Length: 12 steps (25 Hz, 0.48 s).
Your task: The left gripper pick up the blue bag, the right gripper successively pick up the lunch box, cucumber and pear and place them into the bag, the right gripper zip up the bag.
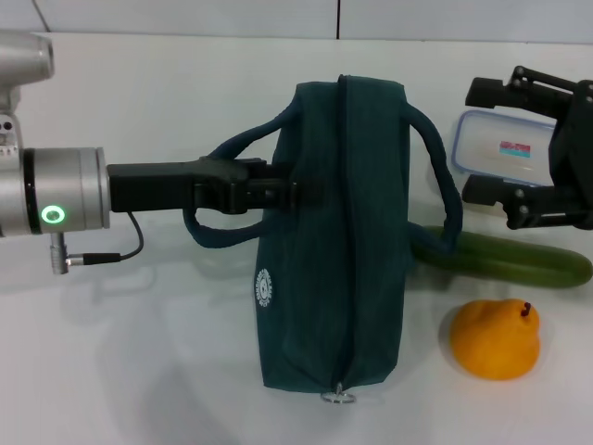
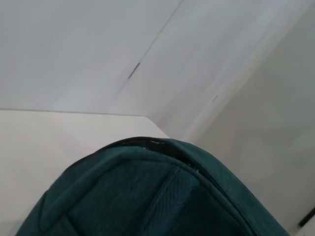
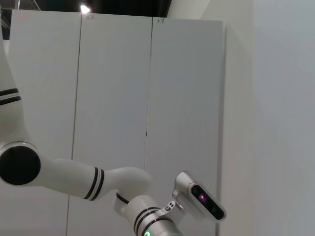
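Woven teal bag [image 1: 334,241] upright on white bench [image 1: 139,352], zip ring nearest, waxy orange pear [image 1: 496,338] beside, long cucumber [image 1: 519,260] behind, left end effector [image 1: 278,193] clamped on strap, right end effector [image 1: 533,148] spread over clear lunch box [image 1: 491,144].

One bag [image 1: 338,232], box [image 1: 505,148], cucumber [image 1: 519,260], pear [image 1: 496,338].

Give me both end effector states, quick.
Left end effector: shut on the blue bag, gripping its side.
Right end effector: open, above the lunch box, holding nothing.
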Tool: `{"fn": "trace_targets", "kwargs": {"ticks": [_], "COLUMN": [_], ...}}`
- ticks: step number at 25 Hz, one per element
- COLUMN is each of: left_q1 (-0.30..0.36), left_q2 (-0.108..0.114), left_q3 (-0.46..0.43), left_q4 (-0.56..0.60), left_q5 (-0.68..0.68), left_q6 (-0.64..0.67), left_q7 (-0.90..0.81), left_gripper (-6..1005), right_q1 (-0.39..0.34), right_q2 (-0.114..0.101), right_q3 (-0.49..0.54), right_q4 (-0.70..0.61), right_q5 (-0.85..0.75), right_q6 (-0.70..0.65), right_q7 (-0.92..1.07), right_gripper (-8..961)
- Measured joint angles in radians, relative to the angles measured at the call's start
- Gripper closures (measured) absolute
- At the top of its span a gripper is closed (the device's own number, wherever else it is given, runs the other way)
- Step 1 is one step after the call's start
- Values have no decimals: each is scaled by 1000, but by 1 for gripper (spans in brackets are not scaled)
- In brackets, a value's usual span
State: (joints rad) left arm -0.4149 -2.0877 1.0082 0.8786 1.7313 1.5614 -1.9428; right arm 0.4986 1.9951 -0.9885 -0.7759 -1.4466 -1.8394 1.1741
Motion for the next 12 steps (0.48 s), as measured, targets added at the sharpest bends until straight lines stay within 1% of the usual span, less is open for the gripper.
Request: {"fn": "trace_targets", "kwargs": {"ticks": [2, 5, 8, 10, 12], "left_q1": [3, 5, 10, 20, 26], "left_q2": [0, 7, 9, 5, 2], "left_q3": [-6, -11, -11, -11, -11], "left_q4": [-5, -22, -29, -30, -34], "left_q5": [-9, -28, -34, -41, -50], "left_q6": [-6, -4, -2, -6, -12], "left_q7": [2, 7, 40, 80, 100], "left_gripper": [224, 225, 335, 409, 451], "right_q1": [-2, -6, -10, -11, -13], "right_q2": [-1, -1, -3, -4, -4], "right_q3": [1, 2, 2, 2, 2], "right_q4": [0, 0, 0, 0, 0], "right_q5": [0, 0, 0, 0, 0], "right_q6": [-3, -4, -4, -4, -2], "right_q7": [0, 0, -1, -2, -5], "right_gripper": [88, 88, 89, 89, 89]}}
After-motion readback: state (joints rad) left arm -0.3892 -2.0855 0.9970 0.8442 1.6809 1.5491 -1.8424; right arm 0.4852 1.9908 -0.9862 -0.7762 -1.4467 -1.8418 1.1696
